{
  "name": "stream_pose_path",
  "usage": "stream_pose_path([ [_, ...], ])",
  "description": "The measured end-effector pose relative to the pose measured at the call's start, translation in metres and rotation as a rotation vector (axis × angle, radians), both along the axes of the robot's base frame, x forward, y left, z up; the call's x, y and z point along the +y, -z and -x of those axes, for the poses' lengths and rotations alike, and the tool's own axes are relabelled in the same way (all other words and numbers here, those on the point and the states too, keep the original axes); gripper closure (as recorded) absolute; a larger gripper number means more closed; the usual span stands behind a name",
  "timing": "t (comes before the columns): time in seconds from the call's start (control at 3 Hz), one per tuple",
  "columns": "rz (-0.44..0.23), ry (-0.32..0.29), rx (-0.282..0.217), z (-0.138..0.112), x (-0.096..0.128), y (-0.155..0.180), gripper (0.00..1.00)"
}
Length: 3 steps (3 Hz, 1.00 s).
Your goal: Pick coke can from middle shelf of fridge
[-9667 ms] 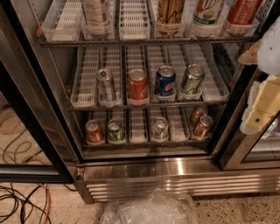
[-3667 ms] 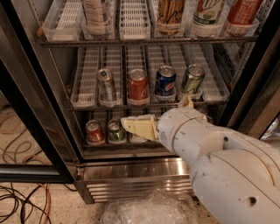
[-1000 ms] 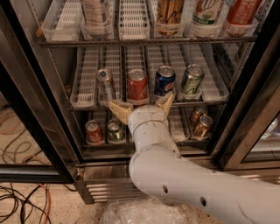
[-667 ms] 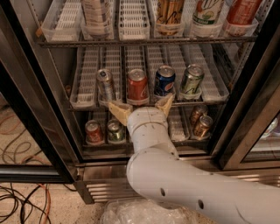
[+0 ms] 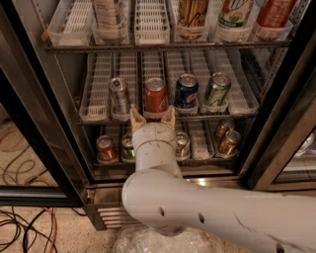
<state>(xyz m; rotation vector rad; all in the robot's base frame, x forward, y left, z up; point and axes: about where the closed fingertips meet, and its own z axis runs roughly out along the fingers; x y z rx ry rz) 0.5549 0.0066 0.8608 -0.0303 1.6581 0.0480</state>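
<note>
The coke can [image 5: 155,95], red with a silver lid, stands upright in a white lane tray on the middle shelf [image 5: 98,106] of the open fridge [image 5: 59,123]. My gripper [image 5: 152,117] is directly in front of and just below the can, on a white arm reaching in from the lower right. Its two tan fingers [image 5: 137,118] stand apart, open, one on each side below the can. Nothing is held.
On the same shelf stand a silver can [image 5: 119,95] left of the coke, a blue Pepsi can [image 5: 186,91] and a green-and-silver can [image 5: 216,90] right of it. The lower shelf holds several cans [image 5: 105,148]. The upper rack holds tall bottles [image 5: 232,14]. Cables [image 5: 24,227] lie on the floor at left.
The gripper has moved in from the right, centred under the coke can and narrowed its spread. Over the last second the arm has shifted slightly; the cans have not moved.
</note>
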Motion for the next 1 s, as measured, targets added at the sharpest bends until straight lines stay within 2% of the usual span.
stream_pose_path([
  [0.33,0.01,0.027,-0.022,-0.009,0.004,-0.001,0.34],
  [1.0,0.021,0.032,-0.049,-0.031,0.011,0.004,0.36],
])
